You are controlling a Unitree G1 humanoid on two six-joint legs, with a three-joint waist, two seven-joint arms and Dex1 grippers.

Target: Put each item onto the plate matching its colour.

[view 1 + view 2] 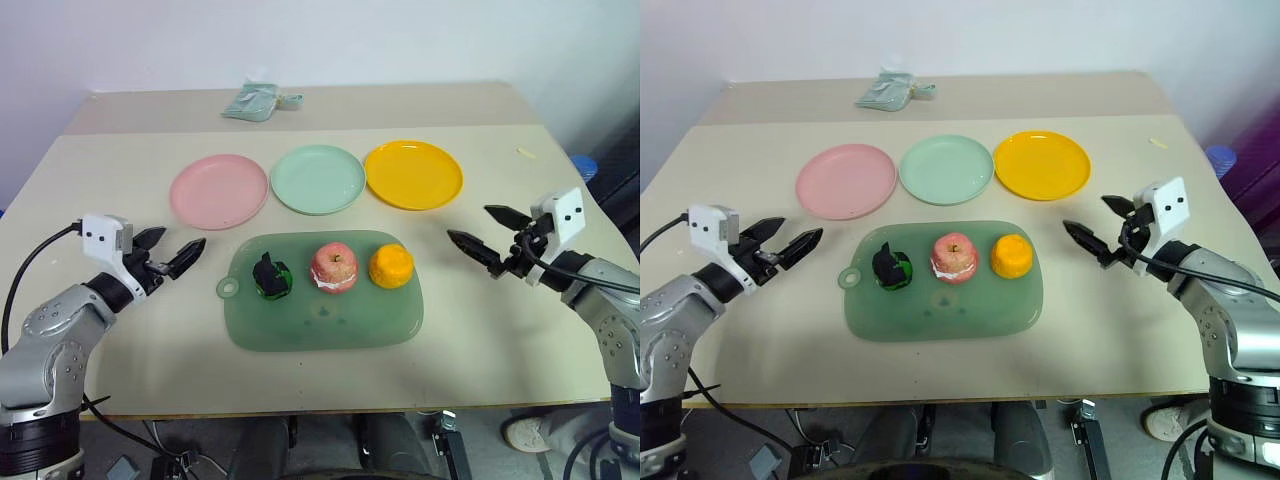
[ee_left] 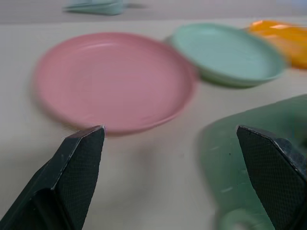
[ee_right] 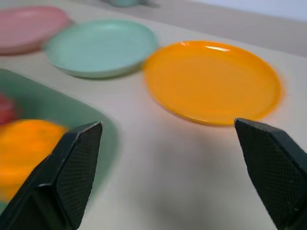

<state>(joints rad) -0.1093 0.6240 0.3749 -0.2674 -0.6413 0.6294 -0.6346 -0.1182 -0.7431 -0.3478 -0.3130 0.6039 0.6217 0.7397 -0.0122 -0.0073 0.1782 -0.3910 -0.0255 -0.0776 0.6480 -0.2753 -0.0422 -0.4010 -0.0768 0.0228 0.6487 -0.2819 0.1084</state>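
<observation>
Nearest, the green board (image 1: 320, 310) on the desk (image 1: 500, 330) carried the green piece (image 1: 271, 277), apple (image 1: 334, 267) and orange (image 1: 391, 265); plates were left bare. Both tools (image 1: 170, 252) (image 1: 490, 235) were spread empty. Round fruit could be rolled away by an off-centre pinch.

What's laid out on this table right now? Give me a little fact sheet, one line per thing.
Pink plate: empty, left of the row
Mint green plate: empty, middle
Yellow-orange plate: empty, right
Green board: in front of the plates, carrying all three items
Green piece with black parts: left on the board
Apple: middle of the board
Orange fruit: right on the board
Pale green packet: far edge of the table
Left gripper: jaws open, holding nothing, left of the board
Right gripper: jaws open, holding nothing, right of the board
</observation>
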